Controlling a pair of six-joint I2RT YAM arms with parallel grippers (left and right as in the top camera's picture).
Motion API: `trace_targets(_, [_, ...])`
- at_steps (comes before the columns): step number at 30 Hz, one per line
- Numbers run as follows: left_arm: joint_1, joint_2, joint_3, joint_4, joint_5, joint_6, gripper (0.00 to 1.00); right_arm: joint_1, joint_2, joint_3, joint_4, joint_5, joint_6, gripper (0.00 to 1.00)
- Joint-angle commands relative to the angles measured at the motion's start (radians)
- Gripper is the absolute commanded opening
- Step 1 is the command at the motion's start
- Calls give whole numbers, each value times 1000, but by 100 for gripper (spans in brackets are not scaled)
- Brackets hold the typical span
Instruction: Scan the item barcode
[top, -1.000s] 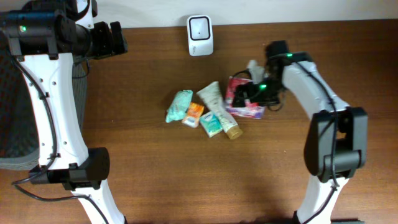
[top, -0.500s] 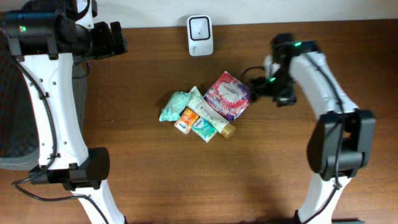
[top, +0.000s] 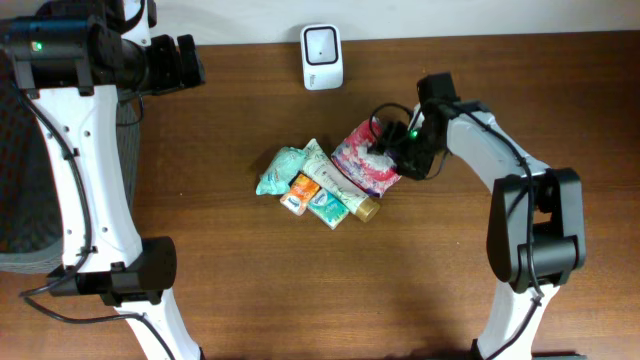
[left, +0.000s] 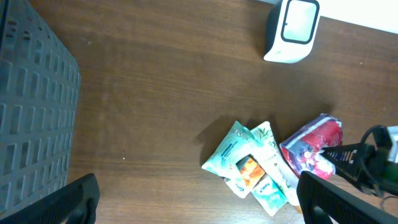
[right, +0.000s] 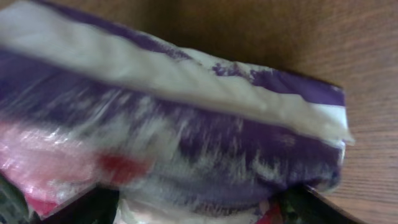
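— Since no item is in front of the scanner (top: 322, 44) yet, we mark the scan as not done, right?
— Yes, we log it as early: pick-up stage at best. Scanner stands at the far edge of the counter (top: 250, 290), nothing near its window.
— Which item do we call the task thing?
— We go with the pink-and-purple packet (top: 362, 158). It lies on the counter at the right end of the small pile, touching the tube (top: 338, 182).
— And the right tool (top: 393, 152)?
— We see it down at the packet's right edge, touching or nearly so. In the right wrist view the packet fills the frame and sits between the two fingers (right: 74, 211), so the jaws straddle it.
— Do we say it has hold of it?
— We can't tell. Jaws are partly apart around the packet, but whether the pads press on it the pictures don't show. Packet looks to rest on the counter, not lifted.
— And the left tool (top: 200, 62)?
— We note it wide apart, nothing in it, up by the far left corner, well apart from the pile.
— What's left, in our judgement?
— Nearly all: secure the packet, lift it off the pile, carry it to the scanner, well apart from it, and show the barcode, which we can't see on any face.
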Motion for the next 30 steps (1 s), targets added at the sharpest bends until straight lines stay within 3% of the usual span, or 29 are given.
trace_targets(1, [0,-26,13,-1,11,5,99,-6,-1,-61,13,12,-47,25])
trace_targets(3, [0,-26,13,-1,11,5,99,-38,-5,-24,-36,11,-140,4])
trace_targets(6, [0,-26,13,-1,10,5,99,-104,-5,161,-274,52,-353,4])
trace_targets(10, [0,-26,13,-1,11,5,99,-117,-5,397,-547,293,-509,4])
trace_targets(14, [0,-26,13,-1,11,5,99,-119,-5,488,-683,464,-529,6])
trace_targets(15, [0,-26,13,-1,11,5,99,-119,-5,488,-689,430,-521,22])
trace_targets(16, [0,-26,13,-1,10,5,99,-119,-5,486,-689,335,-521,51])
trace_targets(17, [0,-26,13,-1,11,5,99,-117,-5,486,-689,239,-521,73])
trace_targets(19, [0,-26,13,-1,10,5,99,-103,-5,472,-689,169,-521,97])
trace_targets(23, [0,-26,13,-1,10,5,99,-116,-4,351,-632,167,-474,99])
trace_targets(28, [0,-26,13,-1,10,5,99,-145,-4,121,-415,-49,-468,99])
trace_targets(30, [0,-26,13,-1,10,5,99,-145,-4,5,-244,-156,-460,100])
